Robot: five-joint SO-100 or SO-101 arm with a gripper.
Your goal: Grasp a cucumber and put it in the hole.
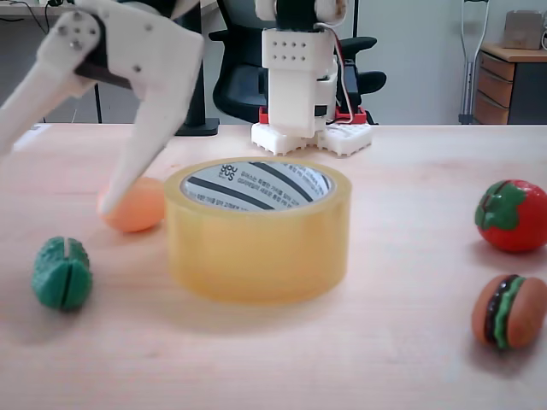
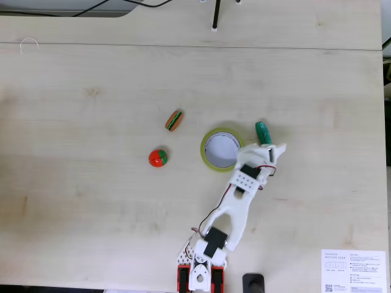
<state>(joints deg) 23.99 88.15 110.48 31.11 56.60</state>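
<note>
We see gripper (image 1: 55, 145) w/ fingers (image 1: 141, 162) spread, empty, above cucumber (image 1: 61, 273); one finger hides part of orange egg toy (image 1: 135, 209) beside tape roll's hole (image 1: 256, 185).

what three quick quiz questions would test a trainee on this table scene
1. True or false: the dark green grooved plastic cucumber lies inside the translucent yellow tape roll.
2. In the low fixed view, which toy does the white gripper finger partly cover?
3. How many toys lie on the table?

Key
1. False; it lies on the table beside the roll.
2. The orange egg-shaped toy.
3. Four, with the red tomato toy and burger toy.
</note>
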